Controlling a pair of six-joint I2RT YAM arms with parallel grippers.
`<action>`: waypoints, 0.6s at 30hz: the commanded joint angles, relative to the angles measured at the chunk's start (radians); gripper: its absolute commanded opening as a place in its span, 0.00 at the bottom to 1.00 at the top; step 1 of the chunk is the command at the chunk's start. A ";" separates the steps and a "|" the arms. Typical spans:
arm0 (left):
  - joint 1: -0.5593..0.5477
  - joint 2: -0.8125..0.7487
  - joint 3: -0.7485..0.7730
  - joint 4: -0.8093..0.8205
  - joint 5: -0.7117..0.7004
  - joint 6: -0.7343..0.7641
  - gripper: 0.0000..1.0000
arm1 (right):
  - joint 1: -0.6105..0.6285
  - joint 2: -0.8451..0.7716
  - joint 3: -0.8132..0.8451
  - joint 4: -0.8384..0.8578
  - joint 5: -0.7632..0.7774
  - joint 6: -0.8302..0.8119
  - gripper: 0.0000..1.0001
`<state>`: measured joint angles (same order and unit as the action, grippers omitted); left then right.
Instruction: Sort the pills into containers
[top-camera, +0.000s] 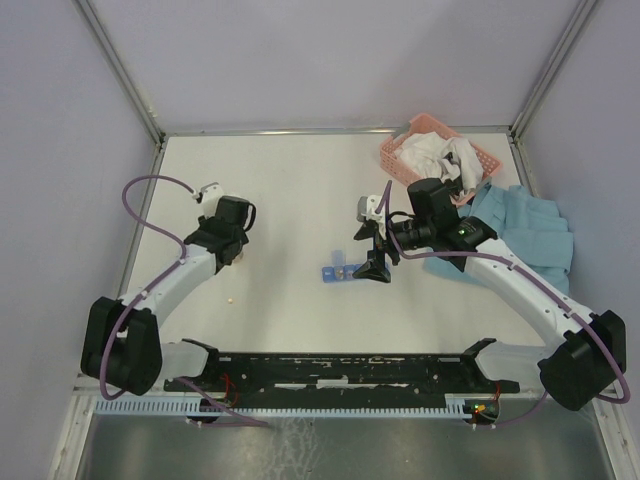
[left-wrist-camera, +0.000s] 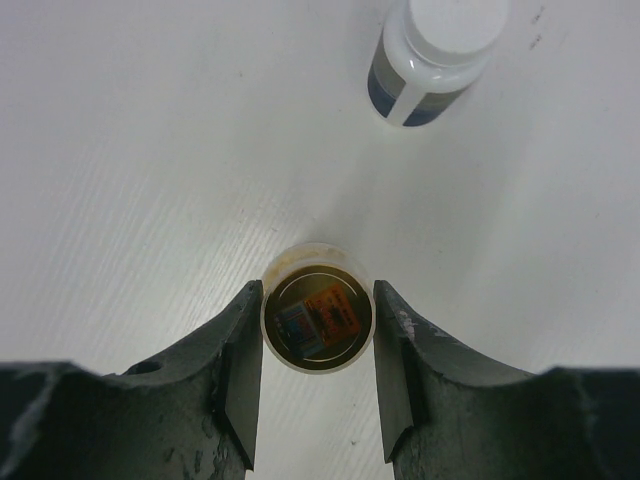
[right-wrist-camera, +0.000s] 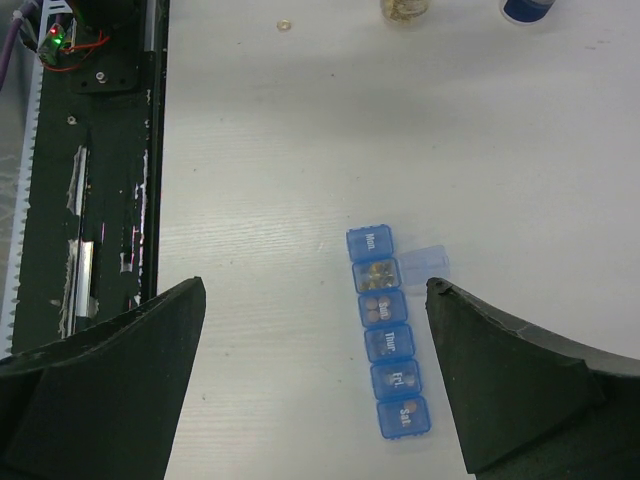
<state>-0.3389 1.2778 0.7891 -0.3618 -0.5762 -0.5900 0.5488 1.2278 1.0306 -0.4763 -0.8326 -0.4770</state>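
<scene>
The left gripper (left-wrist-camera: 318, 290) clamps one open bottle (left-wrist-camera: 317, 322), a second capped bottle (left-wrist-camera: 432, 60) apart; the right gripper (right-wrist-camera: 315, 287) gapes empty above one six-compartment pill organiser (right-wrist-camera: 388, 335).

The white counter (top-camera: 290, 200) holds a blue pill box strip (right-wrist-camera: 388, 335) near the middle, one lid open. A tiny pill (top-camera: 232, 300) lies alone on the left. A small jar (left-wrist-camera: 317, 322) and a white-capped bottle (left-wrist-camera: 440, 55) stand near each other. A pink basket (top-camera: 397, 158) and a blue cloth (top-camera: 530, 225) sit far right.
</scene>
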 joint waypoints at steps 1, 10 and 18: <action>0.047 0.053 0.071 0.076 -0.008 0.045 0.03 | 0.000 -0.011 0.040 0.015 -0.003 -0.011 0.99; 0.083 0.095 0.096 0.073 -0.004 0.034 0.44 | 0.000 -0.009 0.041 0.013 -0.005 -0.014 1.00; 0.084 0.031 0.099 0.061 0.022 0.034 0.73 | -0.003 -0.006 0.035 0.011 -0.025 -0.036 1.00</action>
<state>-0.2584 1.3701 0.8467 -0.3286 -0.5667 -0.5777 0.5488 1.2278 1.0306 -0.4797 -0.8330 -0.4801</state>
